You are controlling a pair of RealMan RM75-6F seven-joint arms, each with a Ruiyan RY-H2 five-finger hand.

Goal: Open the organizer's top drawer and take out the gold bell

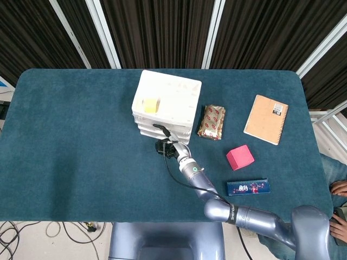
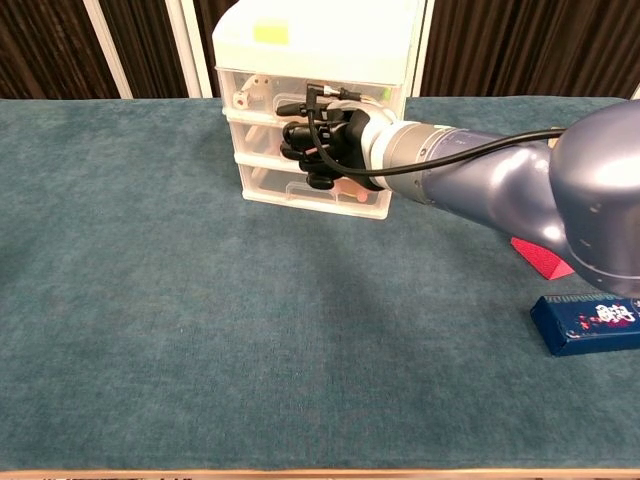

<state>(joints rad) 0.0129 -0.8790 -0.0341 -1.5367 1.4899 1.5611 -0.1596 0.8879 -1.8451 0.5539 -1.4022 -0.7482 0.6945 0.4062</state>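
Blue cloth covers the desk (image 1: 76, 141), with dark striped curtains behind.
The right hand (image 2: 325, 150) is curled up against the front of the white organizer (image 2: 315, 60); whether it grips anything, I cannot tell.

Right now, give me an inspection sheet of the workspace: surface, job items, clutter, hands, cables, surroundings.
Surface: teal felt table, flat.
Job's things: white three-drawer organizer, a yellow sticker on its lid; top drawer looks closed; gold bell not clearly seen.
Clutter: foil snack pack, tan notebook, pink block, blue box.
Hands: right hand at the organizer's front, fingers curled against the drawer fronts; grip cannot be told. Left hand not in view.
Cables: black cable along the right forearm; loose cables on the floor.
Surroundings: dark slatted curtain; a person's hand at the right edge.
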